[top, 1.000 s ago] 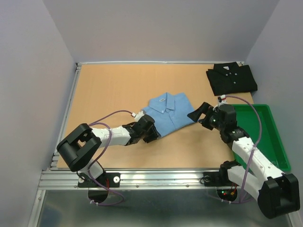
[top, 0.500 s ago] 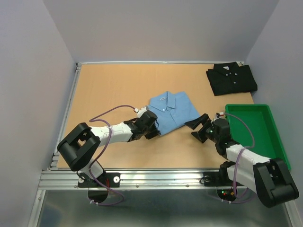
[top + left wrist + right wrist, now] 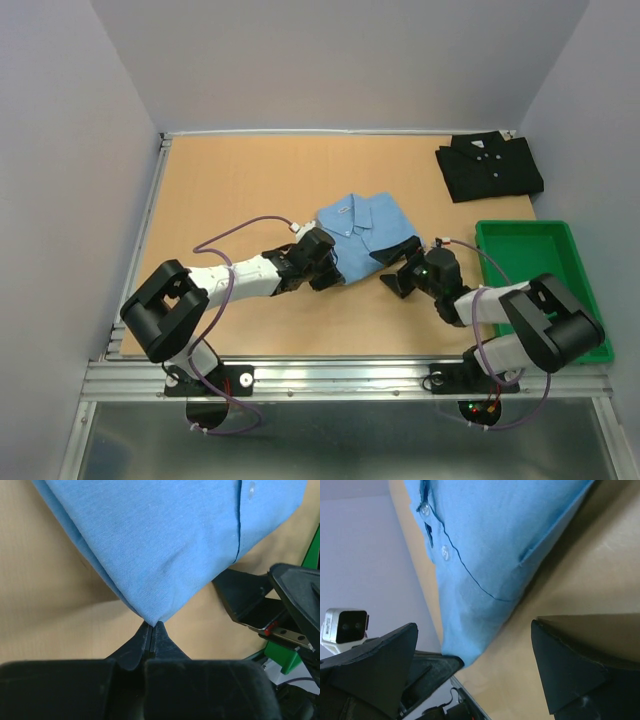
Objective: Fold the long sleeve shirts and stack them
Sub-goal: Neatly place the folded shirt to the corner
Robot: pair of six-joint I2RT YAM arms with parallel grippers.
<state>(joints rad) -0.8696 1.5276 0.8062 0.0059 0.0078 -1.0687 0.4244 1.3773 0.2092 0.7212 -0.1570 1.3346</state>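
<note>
Left hand clamped on blue shirt corner; right hand apart alongside; green tray, black shirt beyond.

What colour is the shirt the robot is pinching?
Light blue. The shirt shows best in the left wrist view, where the left gripper pinches its corner.

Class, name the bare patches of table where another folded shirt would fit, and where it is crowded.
Free: the wooden table left of the light blue folded shirt. Crowded: near side, left gripper, right gripper, green plastic tray.
</note>
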